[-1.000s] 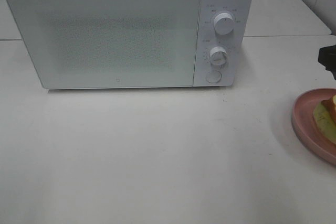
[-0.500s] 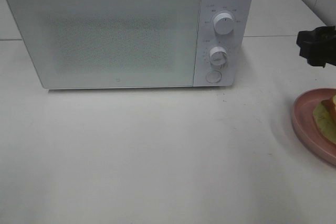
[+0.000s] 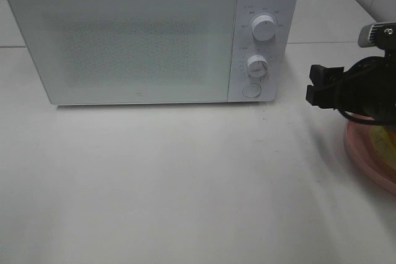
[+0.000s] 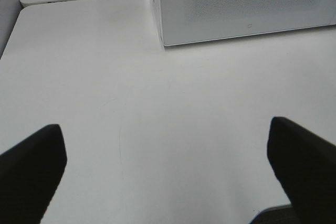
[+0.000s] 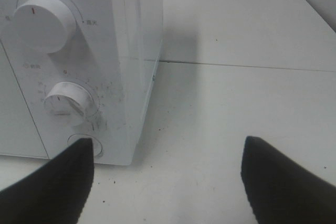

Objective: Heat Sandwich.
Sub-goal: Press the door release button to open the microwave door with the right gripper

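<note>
1. The sandwich (image 3: pixel 388 135) lies on a round pink plate (image 3: pixel 362 153) at the right edge of the white table (image 3: pixel 185 183). Only a pale yellow sliver of it shows, because the right arm covers the rest.
2. The right gripper (image 3: pixel 315 85) hangs to the left of the plate and above the table, between the plate and the microwave (image 3: pixel 136 41). Its tips point toward the microwave's control panel, away from the sandwich.
3. Its black jaws stand apart with nothing between them; the wrist view shows only bare table in the gap.
4. The left gripper (image 4: pixel 168 171) is spread wide over bare table near the microwave's front left corner, holding nothing and well apart from the sandwich.
5. The microwave is a smooth white box with its door closed and a fine dotted mesh behind the door panel.
6. On its panel sit an upper knob (image 3: pixel 264 28), a lower knob (image 3: pixel 256 65) and a round flat button (image 3: pixel 251 90).
7. The table looks matte with a few dark specks.
</note>
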{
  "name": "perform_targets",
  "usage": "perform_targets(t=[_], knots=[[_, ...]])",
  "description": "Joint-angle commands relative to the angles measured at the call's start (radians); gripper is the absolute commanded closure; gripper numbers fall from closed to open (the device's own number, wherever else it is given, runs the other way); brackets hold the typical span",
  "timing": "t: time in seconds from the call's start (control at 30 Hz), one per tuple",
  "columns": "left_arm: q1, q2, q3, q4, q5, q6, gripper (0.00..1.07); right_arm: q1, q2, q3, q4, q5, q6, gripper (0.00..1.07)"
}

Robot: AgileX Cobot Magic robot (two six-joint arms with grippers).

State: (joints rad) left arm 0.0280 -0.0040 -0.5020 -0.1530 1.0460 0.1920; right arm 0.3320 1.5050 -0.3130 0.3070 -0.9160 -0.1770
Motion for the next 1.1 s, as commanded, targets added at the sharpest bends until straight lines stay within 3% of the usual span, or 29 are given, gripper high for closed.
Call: perform_targets(t=[0.03,0.4,0.67,1.1], knots=[[-0.004,-0.027,0.003,-0.005,-0.011,0.003,0.05,0.067,0.039,0.003,0.088,-0.091,-0.025,0.32],[-0.004,-0.027,0.003,-0.005,-0.011,0.003,0.05,0.337,0.162,0.003,0.344,-0.313,-0.023,0.32],[-0.004,-0.027,0.003,-0.005,-0.011,0.003,0.05,0.468,0.213,-0.002,0.449,-0.336,-0.018,0.32],[-0.004,-0.027,0.003,-0.005,-0.011,0.003,0.05,0.52,0.233,-0.002,0.499,-0.333,0.003,0.32]])
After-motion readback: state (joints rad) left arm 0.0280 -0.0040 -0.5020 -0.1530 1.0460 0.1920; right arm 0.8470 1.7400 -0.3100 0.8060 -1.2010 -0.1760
